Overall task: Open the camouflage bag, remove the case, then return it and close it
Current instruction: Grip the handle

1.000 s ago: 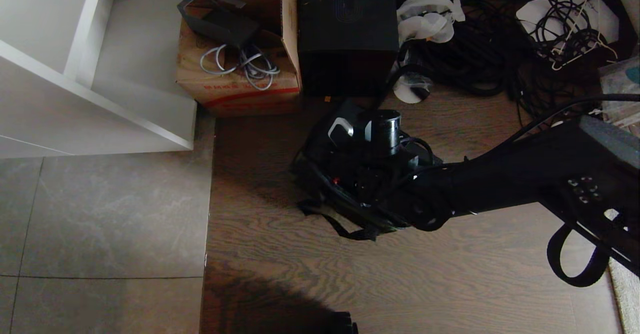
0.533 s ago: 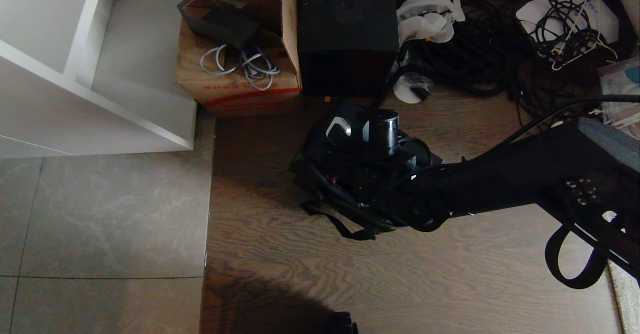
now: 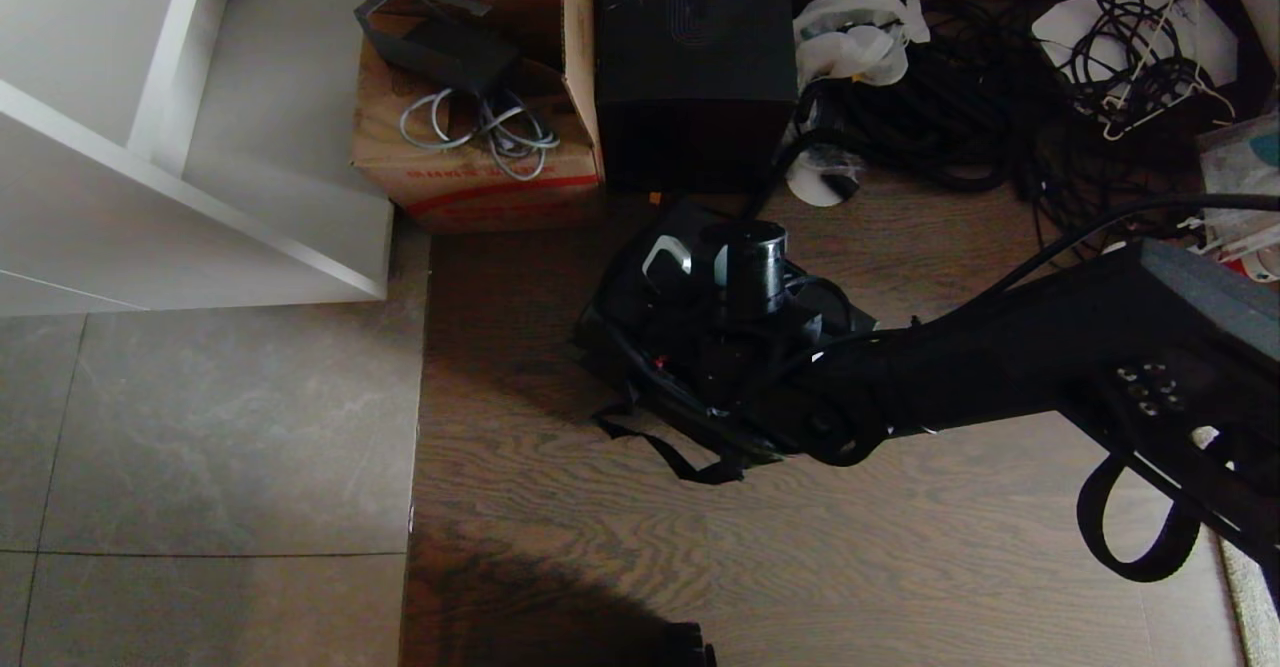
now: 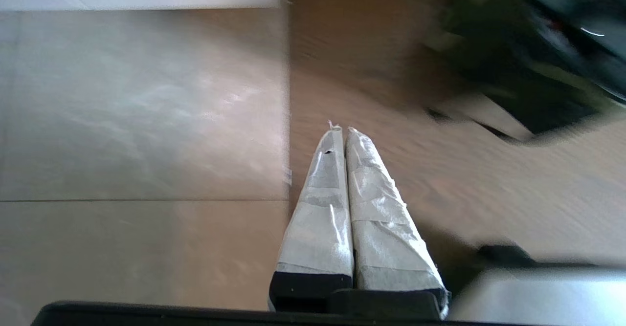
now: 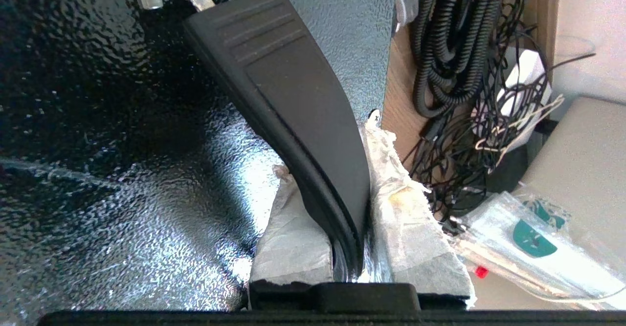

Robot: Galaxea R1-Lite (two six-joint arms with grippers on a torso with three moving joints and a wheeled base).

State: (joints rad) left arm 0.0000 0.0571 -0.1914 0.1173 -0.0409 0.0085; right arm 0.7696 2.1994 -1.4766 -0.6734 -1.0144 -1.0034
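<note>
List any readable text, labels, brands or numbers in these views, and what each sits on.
Nothing reads cleanly.
Cardboard box: red printed characters above a red stripe on its front, too small and blurred to read.
Black box: a faint embossed pattern on top, no legible word.
Clear plastic packet: a teal mark, no letters legible.
Case, its handle and the floor: no text visible.

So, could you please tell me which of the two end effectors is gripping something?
The right end effector, clamped on the case's black handle; the left end effector hangs shut and empty over the floor.
</note>
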